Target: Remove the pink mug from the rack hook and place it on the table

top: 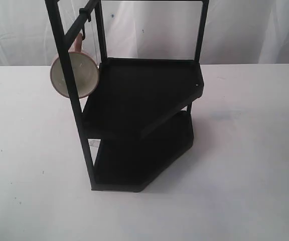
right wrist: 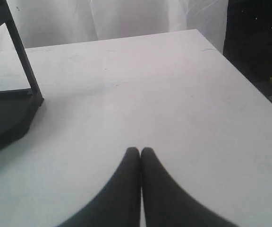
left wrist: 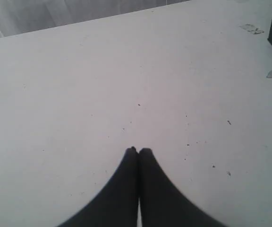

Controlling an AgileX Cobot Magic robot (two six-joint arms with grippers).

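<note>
The pink mug (top: 84,73) hangs on the rack hook (top: 84,34) at ten o'clock, behind a rack post (top: 78,115). A sideways pull may snag there, though the handle seating looks unclear. The left gripper (left wrist: 138,150) and right gripper (right wrist: 140,149) are pinched closed, empty.

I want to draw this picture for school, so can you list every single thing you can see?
pink mug: one, dusty pink, cream inside, hanging from the hook at the rack's top left.
rack hook: one, black, on the rack's top bar.
rack: one, black, two shelves, standing mid-table.
table: one, white, under everything.
curtain: white, behind the table.
left gripper: one, black, shut, over bare table.
right gripper: one, black, shut, over bare table.
</note>
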